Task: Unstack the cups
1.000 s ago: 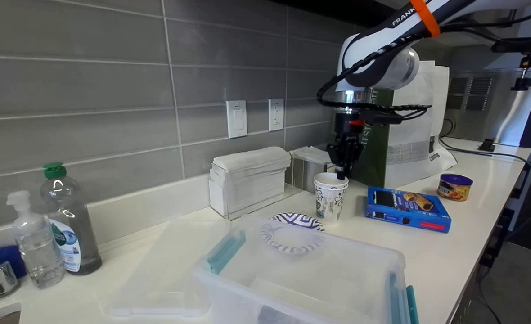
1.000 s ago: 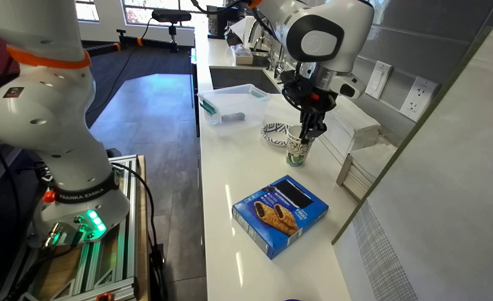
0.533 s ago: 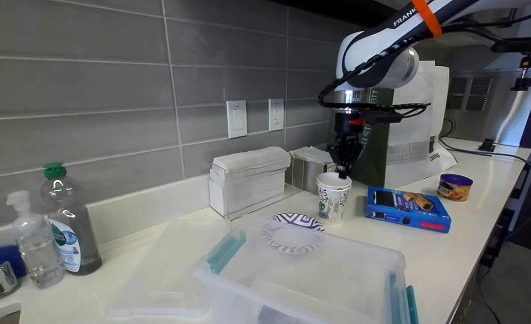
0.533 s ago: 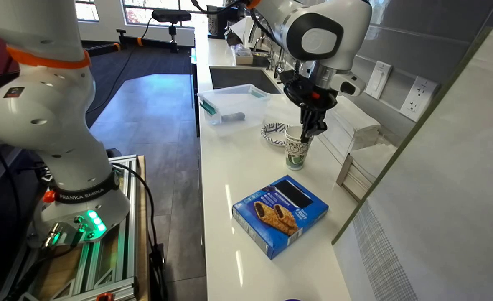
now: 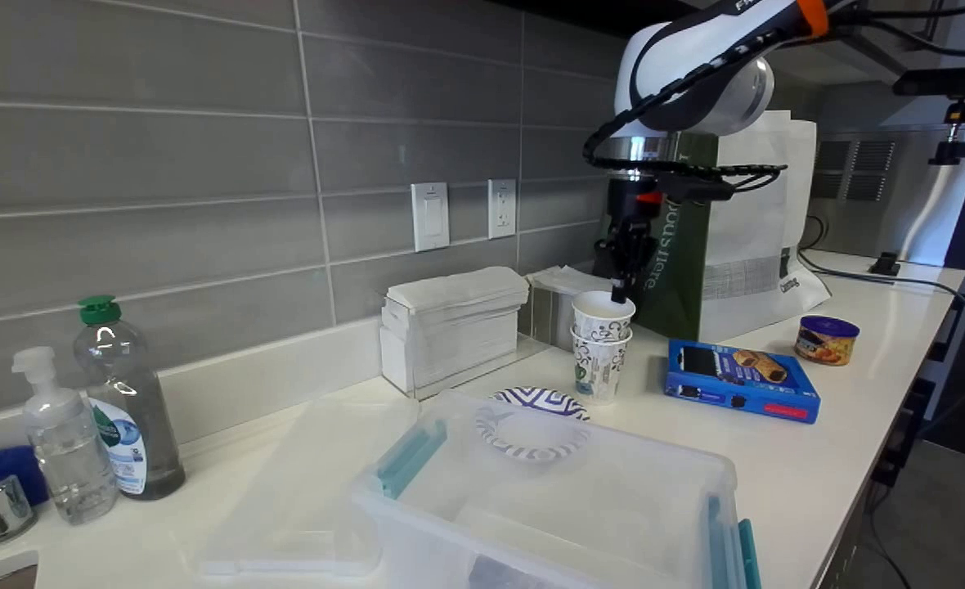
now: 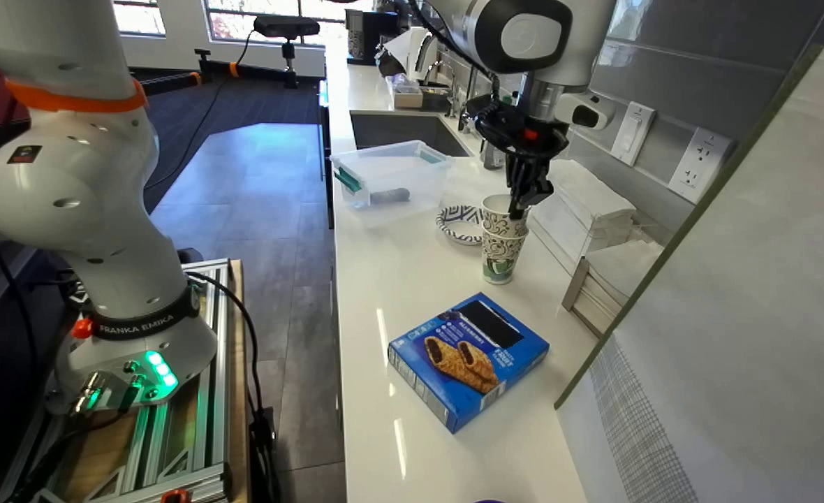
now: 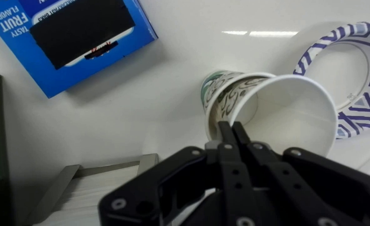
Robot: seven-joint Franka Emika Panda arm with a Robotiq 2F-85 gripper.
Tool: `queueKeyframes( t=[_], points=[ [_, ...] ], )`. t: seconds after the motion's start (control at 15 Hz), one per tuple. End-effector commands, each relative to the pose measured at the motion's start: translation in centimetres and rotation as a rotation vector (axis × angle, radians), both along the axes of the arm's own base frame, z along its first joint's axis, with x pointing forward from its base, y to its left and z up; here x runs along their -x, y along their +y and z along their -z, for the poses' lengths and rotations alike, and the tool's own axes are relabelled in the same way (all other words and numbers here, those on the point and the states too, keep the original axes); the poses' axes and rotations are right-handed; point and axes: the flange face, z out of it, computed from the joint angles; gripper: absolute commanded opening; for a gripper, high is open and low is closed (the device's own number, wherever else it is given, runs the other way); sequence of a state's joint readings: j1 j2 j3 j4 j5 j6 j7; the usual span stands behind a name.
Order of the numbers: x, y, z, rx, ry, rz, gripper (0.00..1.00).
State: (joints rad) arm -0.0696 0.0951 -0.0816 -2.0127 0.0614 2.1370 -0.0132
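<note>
White upper cup (image 5: pixel 601 325): hangs partway in lower cup (image 5: pixel 599 372)
Gripper (image 7: pixel 232 125): pinches upper cup's rim, likely to separate them

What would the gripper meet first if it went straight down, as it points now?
Most likely the lower cup: the gripper holds the upper cup by its rim, with its bottom inside the lower one. Whether that cup or a fingertip would hit first is unclear.

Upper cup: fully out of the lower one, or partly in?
Partly in. In both exterior views the upper cup sticks up above the rim of the lower cup, its base hidden inside.
</note>
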Motion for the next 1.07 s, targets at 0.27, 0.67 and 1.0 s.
queueKeyframes(
  t=[0.27, 0.67, 1.0],
  points=[
    [1.4, 0.3, -3.6, -0.021, -0.017, 0.008, 0.01],
    [3.0, 0.3, -7.4, -0.043, -0.045, 0.030, 0.01],
    [4.0, 0.0, -9.6, -0.024, -0.101, 0.047, 0.01]
  ],
)
